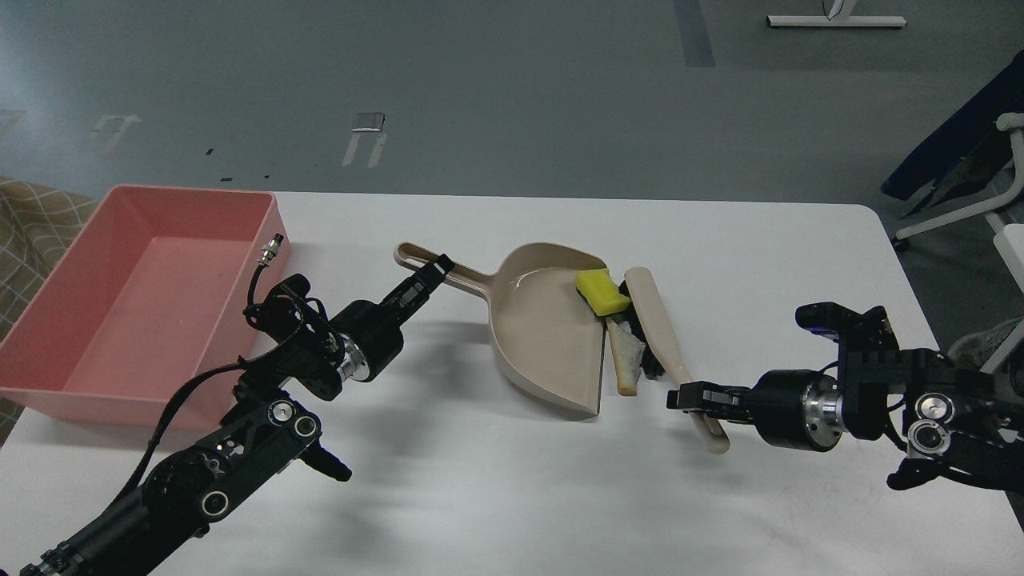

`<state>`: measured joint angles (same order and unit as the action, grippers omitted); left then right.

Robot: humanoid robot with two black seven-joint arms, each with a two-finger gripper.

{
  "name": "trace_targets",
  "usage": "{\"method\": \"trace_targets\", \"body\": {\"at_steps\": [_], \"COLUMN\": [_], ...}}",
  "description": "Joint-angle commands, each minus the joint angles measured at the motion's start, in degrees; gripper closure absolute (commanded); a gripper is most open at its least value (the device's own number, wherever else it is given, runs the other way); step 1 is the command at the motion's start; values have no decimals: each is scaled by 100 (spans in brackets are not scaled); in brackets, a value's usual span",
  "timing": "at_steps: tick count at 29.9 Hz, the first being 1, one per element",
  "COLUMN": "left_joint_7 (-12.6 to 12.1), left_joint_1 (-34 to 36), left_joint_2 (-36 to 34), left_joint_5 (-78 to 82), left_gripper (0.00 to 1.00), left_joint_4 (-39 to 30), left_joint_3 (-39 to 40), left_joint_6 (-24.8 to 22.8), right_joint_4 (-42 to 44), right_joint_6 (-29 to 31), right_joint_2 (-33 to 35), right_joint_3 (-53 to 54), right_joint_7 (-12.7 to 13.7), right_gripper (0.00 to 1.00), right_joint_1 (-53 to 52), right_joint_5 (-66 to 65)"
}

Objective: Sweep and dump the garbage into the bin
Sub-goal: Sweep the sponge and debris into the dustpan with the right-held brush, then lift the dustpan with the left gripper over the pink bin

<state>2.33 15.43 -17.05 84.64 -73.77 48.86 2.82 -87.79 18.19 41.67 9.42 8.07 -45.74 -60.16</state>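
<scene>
While the left gripper (436, 268) clamps the dustpan (552, 328) handle, the right gripper (686, 398) grips the brush (664, 336) handle. The sponge (602, 291) sits on the dustpan's mouth edge, the bread (626, 360) just outside it against the brush. The bin (152, 296) stands well left.

On the table (520, 496), the bin (136, 320) sits at nine o'clock of the dustpan (552, 336). The sponge piece (602, 291) rests on the dustpan's lip at two o'clock, the bread wedge (626, 360) just beside the lip at three o'clock. The brush (668, 344) lies right of both, touching them.
</scene>
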Motion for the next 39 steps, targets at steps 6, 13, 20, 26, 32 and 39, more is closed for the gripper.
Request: {"method": "trace_targets", "body": {"at_steps": [6, 13, 20, 26, 32, 39], "left_joint_7": [-5, -5, -5, -5, -5, 4], "left_joint_1": [-5, -14, -5, -5, 30, 109], "left_joint_2": [-18, -26, -18, -53, -44, -79], "left_joint_5": [0, 0, 0, -18, -281, -1344], "left_gripper": [100, 100, 100, 100, 100, 100], "left_joint_4": [-6, -6, -6, -6, -6, 12], "left_joint_3": [9, 9, 9, 18, 71, 124], "left_joint_6": [0, 8, 8, 8, -27, -36], "right_joint_4": [385, 438, 324, -106, -572, -836], "right_joint_6": [53, 97, 123, 141, 246, 273], "right_joint_2": [-888, -1074, -995, -424, 577, 1817], "right_joint_3": [-326, -336, -327, -318, -230, -151], "right_joint_7": [-60, -69, -78, -78, -122, -297], "right_gripper": [100, 100, 100, 100, 100, 100], "right_joint_1": [-488, -805, -1060, -1271, -1385, -1210], "right_joint_5": [320, 646, 734, 874, 945, 945]}}
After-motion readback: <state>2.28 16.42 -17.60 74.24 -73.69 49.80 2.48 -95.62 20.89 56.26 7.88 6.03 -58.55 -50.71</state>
